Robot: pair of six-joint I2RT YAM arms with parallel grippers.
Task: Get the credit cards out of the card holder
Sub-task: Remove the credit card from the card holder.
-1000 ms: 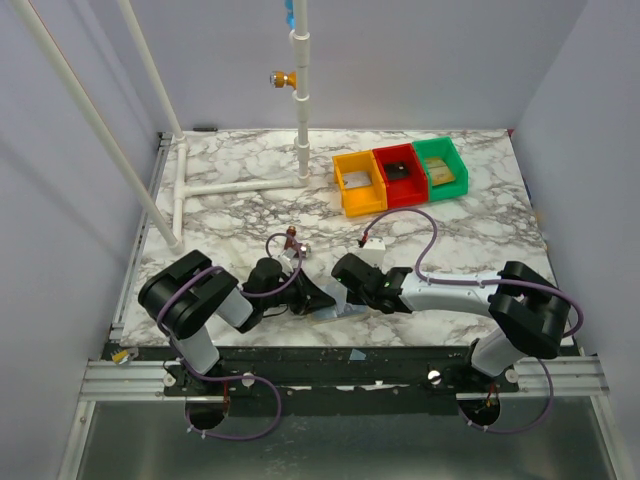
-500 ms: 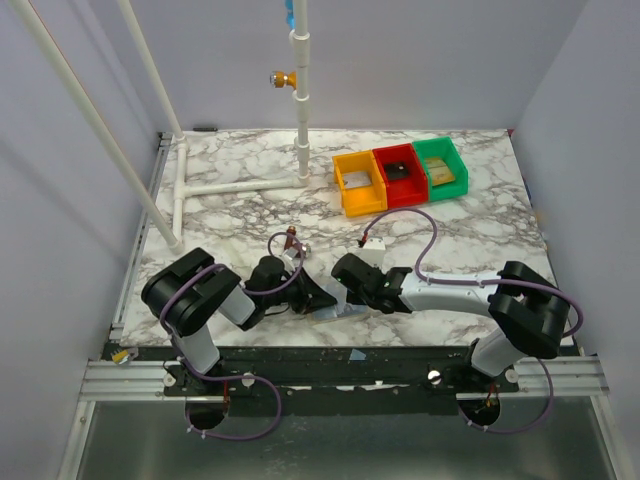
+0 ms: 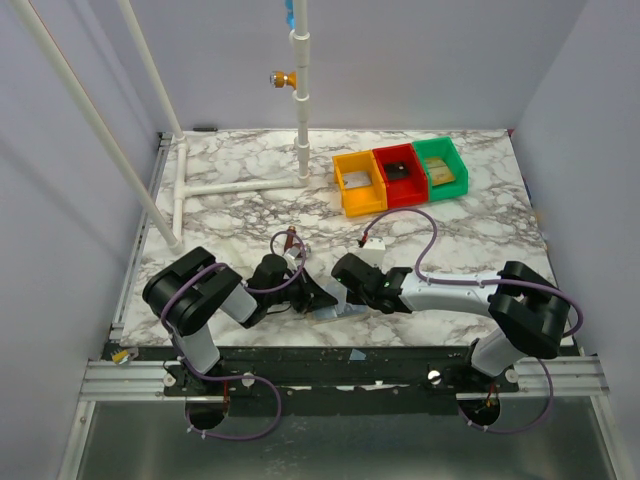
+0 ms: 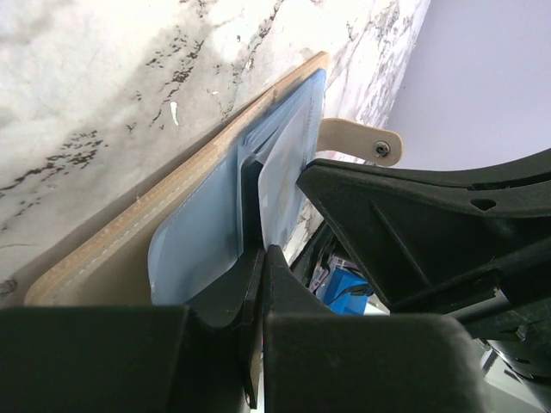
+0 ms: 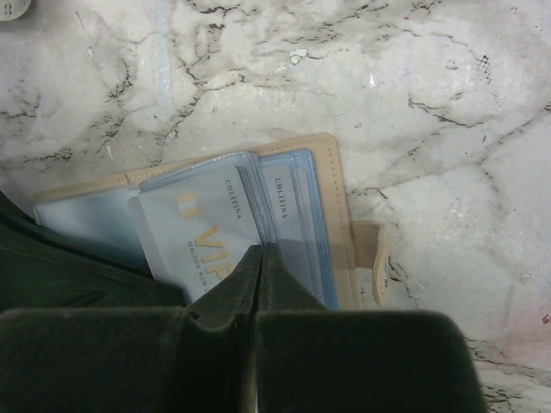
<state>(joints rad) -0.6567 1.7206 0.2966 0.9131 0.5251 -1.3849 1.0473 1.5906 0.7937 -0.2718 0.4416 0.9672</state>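
Marble counter (image 3: pixel 230 215), front edge: the card holder (image 5: pixel 297 194) lies open and flat between the two grippers, clear sleeves up. Left gripper (image 4: pixel 261 256) is closed, its tips pinching a blue sleeve of the card holder. Right gripper (image 5: pixel 260 255) is closed at the lower edge of a grey card (image 5: pixel 194 225) seated in a sleeve; grip on it not confirmed.

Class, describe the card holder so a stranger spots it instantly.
Near the marble table's front edge, where the left claw and right claw meet, lies the card holder. It is flat, tan-edged with clear bluish sleeves, unlike the boxy bins behind.
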